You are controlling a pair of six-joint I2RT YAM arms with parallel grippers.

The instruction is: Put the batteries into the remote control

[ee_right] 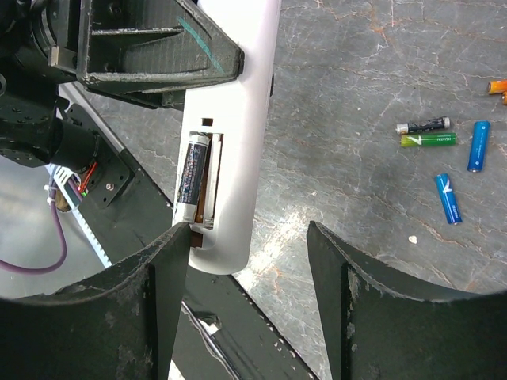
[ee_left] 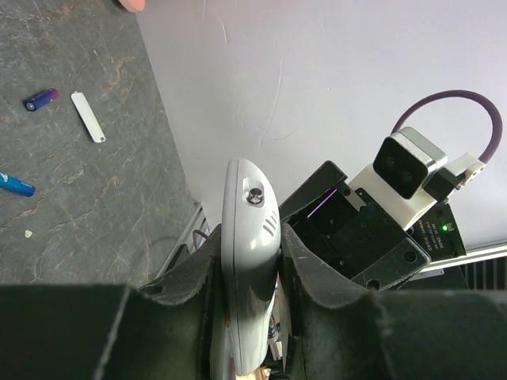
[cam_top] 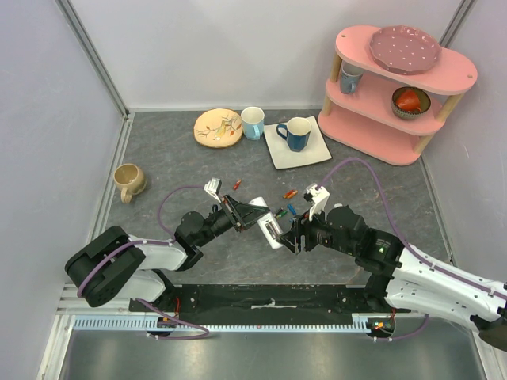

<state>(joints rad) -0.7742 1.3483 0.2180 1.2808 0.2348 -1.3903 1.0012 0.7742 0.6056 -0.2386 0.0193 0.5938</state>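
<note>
The left tool is pinching the remote control edge-on between its dark fingers, holding it over the desk. The right tool faces it with its jaws spread and grips nothing. The remote's rounded end sits between its fingertips, closest to the one beside the open recess. In that recess a dark battery lies lengthwise in one slot.

On the desk just past the remote lie the loose batteries. A black battery and a green battery lie side by side, with two blue batteries near them and an orange battery at the frame's edge. Farther left, another red-orange battery lies apart from the rest. A small white cover piece rests flat near a blue-purple battery.

Farther back stand a beige mug, a floral plate, a pale blue cup and a dark blue mug on a white square plate. In the far right corner a pink shelf carries a dotted pink plate and a bowl.
</note>
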